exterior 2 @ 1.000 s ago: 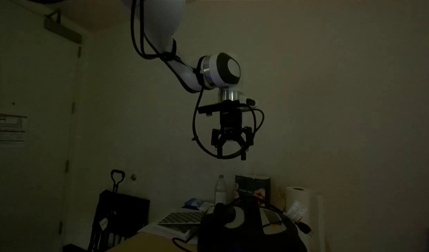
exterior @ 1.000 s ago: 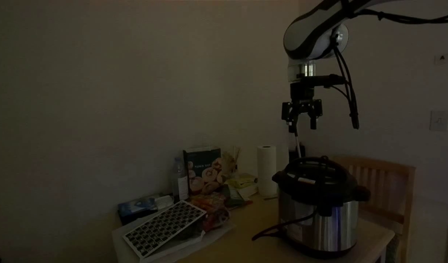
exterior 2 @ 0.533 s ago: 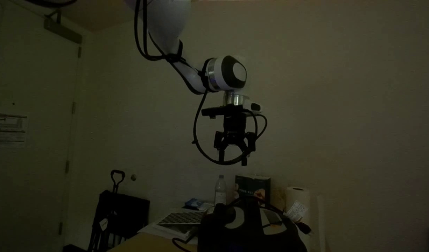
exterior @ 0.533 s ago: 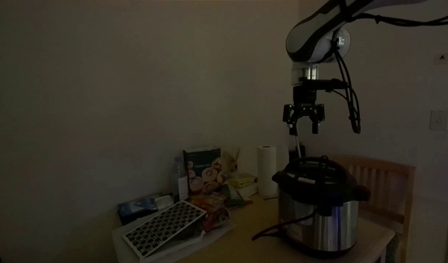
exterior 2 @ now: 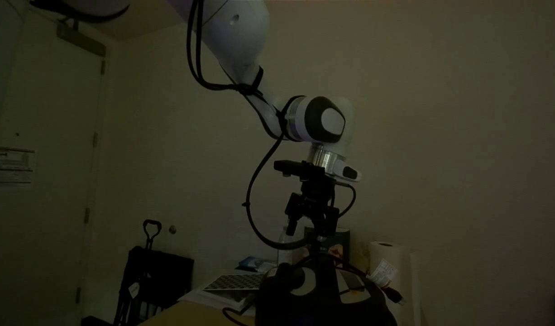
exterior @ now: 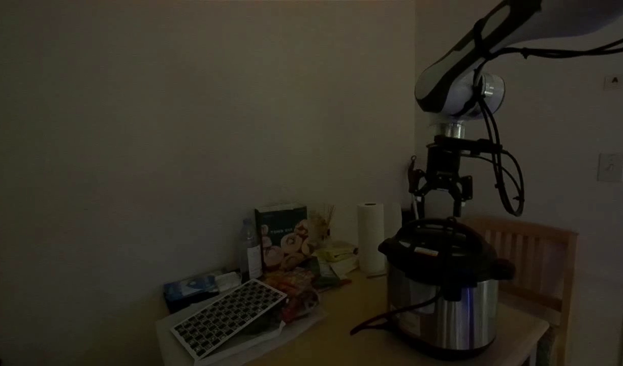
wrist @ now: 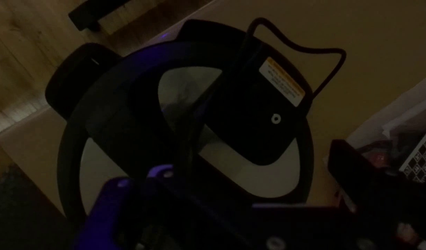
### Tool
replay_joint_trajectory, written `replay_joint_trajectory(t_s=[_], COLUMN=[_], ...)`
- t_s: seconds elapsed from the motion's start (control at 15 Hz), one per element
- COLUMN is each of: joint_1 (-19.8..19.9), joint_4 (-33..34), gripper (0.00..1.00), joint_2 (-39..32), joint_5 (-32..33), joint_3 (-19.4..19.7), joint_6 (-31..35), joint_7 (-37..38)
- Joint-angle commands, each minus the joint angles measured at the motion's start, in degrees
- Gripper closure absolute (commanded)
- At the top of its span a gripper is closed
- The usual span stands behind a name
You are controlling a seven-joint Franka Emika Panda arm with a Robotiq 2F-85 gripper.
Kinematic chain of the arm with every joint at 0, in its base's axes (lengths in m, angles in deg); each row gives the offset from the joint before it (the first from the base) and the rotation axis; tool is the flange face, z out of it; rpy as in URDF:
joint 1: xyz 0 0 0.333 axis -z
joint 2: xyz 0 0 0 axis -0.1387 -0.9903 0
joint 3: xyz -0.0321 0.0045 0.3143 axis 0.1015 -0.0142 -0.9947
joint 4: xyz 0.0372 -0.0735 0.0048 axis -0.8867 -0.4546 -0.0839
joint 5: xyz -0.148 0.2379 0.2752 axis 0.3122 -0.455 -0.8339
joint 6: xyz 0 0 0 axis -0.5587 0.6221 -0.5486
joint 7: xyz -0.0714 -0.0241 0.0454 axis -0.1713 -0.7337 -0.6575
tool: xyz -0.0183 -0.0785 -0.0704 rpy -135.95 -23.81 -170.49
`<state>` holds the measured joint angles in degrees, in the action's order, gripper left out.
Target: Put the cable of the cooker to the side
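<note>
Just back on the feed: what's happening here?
The robot arm has its open hand above the cooker, holding nothing that I can see. The cable runs across the lid, its plug hanging off it in an exterior view, so it is not yet put aside.

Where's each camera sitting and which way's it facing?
In an exterior view: higher than the table, facing the cooker and a wall; arm and tool show.
In an exterior view: higher than the lid, facing the wall and a door beyond; arm and tool show.
Wrist view: at the arm's end, looking down at lid and cable; parts of the tool show.
Both exterior views share the cooker and paper roll.
</note>
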<state>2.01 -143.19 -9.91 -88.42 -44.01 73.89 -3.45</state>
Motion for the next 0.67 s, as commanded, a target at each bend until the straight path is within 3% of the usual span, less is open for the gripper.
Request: replay_joint_trajectory(t_s=[0.0, 0.33, 0.6], joint_1=[0.4, 0.4, 0.4], joint_4=[-0.1, 0.2, -0.5], gripper=[0.00, 0.00, 0.00], joint_2=[-0.1, 0.8, 1.8], joint_5=[0.0, 3.0, 5.8], joint_3=[-0.2, 0.1, 0.8], joint_6=[-0.1, -2.1, -7.3], joint_7=[0.1, 3.7, 14.0])
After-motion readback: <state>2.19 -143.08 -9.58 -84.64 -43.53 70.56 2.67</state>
